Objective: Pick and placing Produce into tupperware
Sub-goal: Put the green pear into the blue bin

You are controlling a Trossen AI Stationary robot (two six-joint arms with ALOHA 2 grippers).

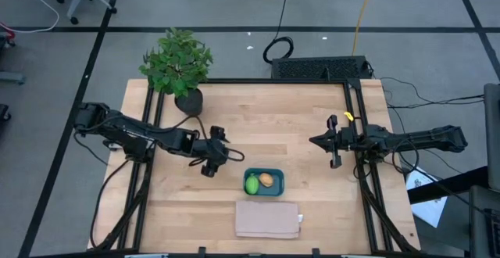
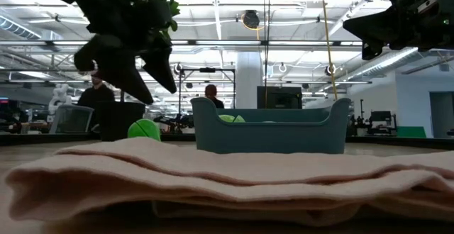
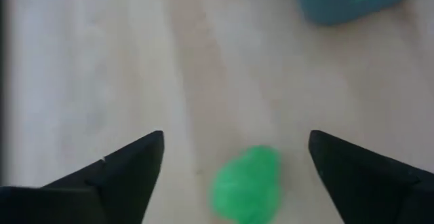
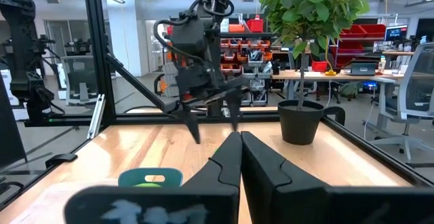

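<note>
The teal-blue tupperware (image 1: 264, 182) stands on the table near the middle front. It holds a lime-green piece (image 1: 251, 184) and an orange-tan piece (image 1: 267, 180). A bright green ball (image 3: 247, 183) rests on the table left of the tupperware; it also shows in the low view (image 2: 144, 129). My left gripper (image 3: 237, 139) is open above the ball, one finger on either side, touching nothing; in the high view (image 1: 211, 160) it hides the ball. My right gripper (image 4: 241, 156) is shut and empty above the table's right part (image 1: 332, 142).
A folded beige cloth (image 1: 268, 219) lies just in front of the tupperware at the near edge. A potted plant (image 1: 178, 62) stands at the far left corner. A black frame (image 1: 353, 117) borders the table. People show in the room beyond.
</note>
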